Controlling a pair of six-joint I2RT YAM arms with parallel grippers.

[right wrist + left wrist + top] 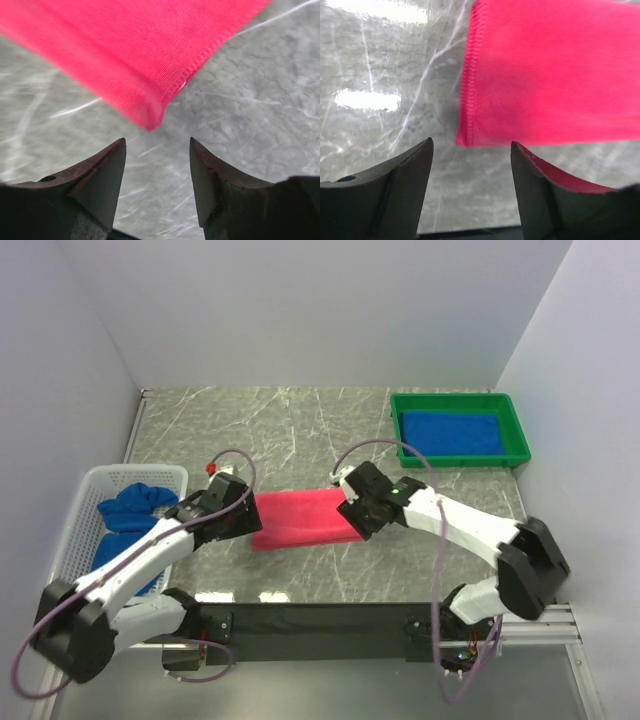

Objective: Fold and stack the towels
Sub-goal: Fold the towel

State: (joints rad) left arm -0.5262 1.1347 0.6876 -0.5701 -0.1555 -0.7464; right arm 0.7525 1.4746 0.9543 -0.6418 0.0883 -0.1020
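Red towel (303,519) lay folded into a flat rectangle on the marble desk (270,425), near its front edge and between the two arms. At the towel's left short edge stood the left pincer (471,142), its jaws parted wide and holding nothing. In the left wrist view the towel's near corner, with its stitched hem, sat just beyond the gap between the fingertips, ungripped. At the opposite end stood the right pincer (157,140), likewise spread wide and empty. There the towel's folded corner lay just ahead of the fingertips, a little toward the left-hand one in that view, and clear of both. At the desk's left side a white basket (88,483) held crumpled blue towels (133,508). At the far right a green tray (458,455) held a flat blue towel (452,433).
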